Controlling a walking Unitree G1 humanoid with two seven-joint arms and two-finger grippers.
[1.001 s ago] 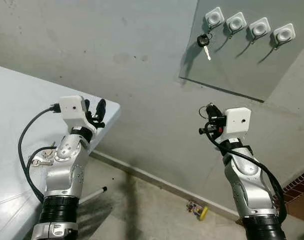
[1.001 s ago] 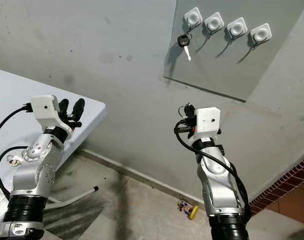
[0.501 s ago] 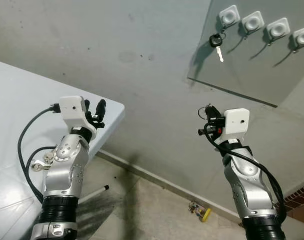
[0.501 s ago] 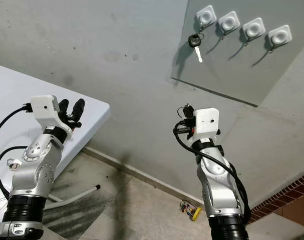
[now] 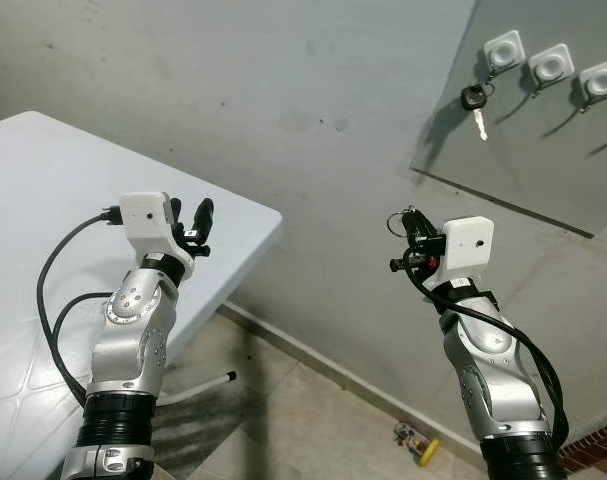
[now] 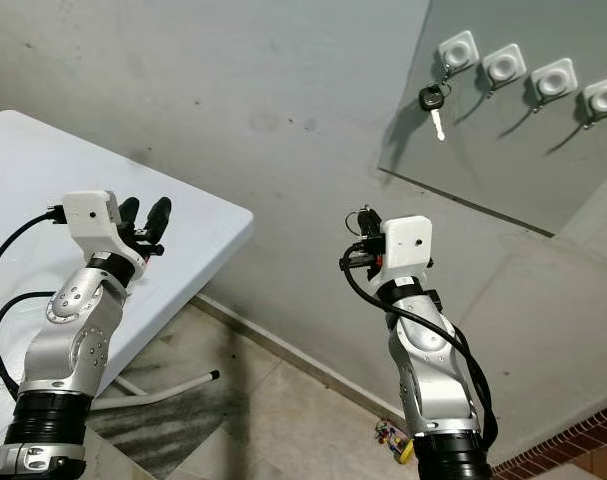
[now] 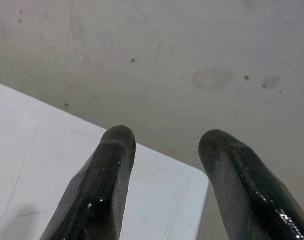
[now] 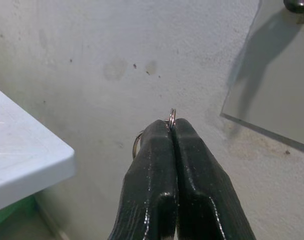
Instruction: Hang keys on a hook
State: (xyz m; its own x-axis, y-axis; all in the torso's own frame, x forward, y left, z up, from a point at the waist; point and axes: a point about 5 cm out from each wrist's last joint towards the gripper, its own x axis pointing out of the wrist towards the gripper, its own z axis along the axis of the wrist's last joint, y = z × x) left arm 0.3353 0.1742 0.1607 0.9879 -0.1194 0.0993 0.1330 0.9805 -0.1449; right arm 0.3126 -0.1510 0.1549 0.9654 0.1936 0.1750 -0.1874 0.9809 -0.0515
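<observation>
Since a second ago our head camera has swung left, so the white table (image 5: 43, 200) takes up more of the eye views and the grey panel (image 6: 523, 150) with its white hooks (image 6: 504, 66) sits further right; both arms hold the same raised pose. We read no writing or brand marks anywhere. We see a black-headed key (image 5: 474, 100) hanging from the leftmost hook (image 5: 503, 51), apart from our grippers. Our right gripper (image 8: 172, 125) is raised before the wall, below and left of the panel, fingers pressed together on a thin metal key ring (image 8: 172, 116) that pokes out at the tips; that pinch is plain in the right wrist view, while from the eye views we make out little more than a small loop at the gripper. Our left gripper (image 7: 164, 142) hovers over the table's corner, fingers spread and holding nothing. On the floor by the wall lies a small yellow object (image 5: 420, 442).
</observation>
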